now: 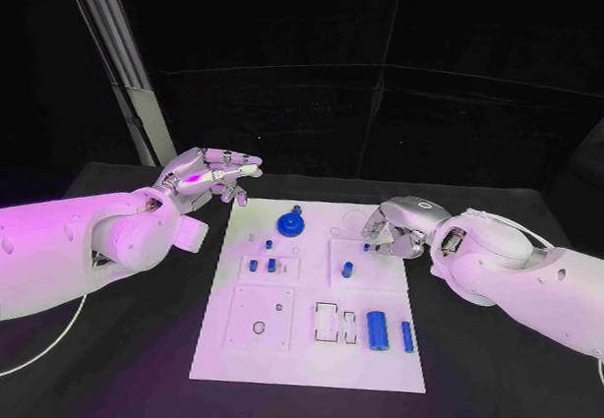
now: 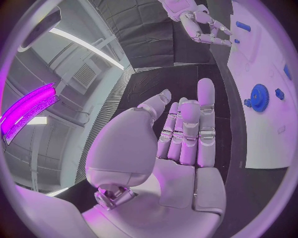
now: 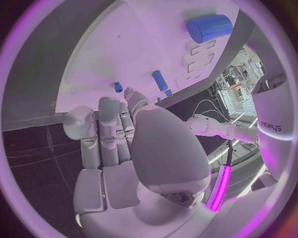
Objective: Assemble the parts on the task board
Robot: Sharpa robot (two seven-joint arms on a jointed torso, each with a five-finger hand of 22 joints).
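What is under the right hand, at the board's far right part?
The right hand hangs over the task board's far right edge. A small blue part lies just clear of its fingers; the board directly beneath the palm is covered.

I see the task board as smooth matt white plate on a matt black table; blue gear looks plastic, both arms' shells glossy white.

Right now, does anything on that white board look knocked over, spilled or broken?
Nothing stands out. The task board lies flat and square on the table, a small blue part sits against the big blue gear, and the gear looks whole. Left hand hovers off the board; right hand is at its edge.
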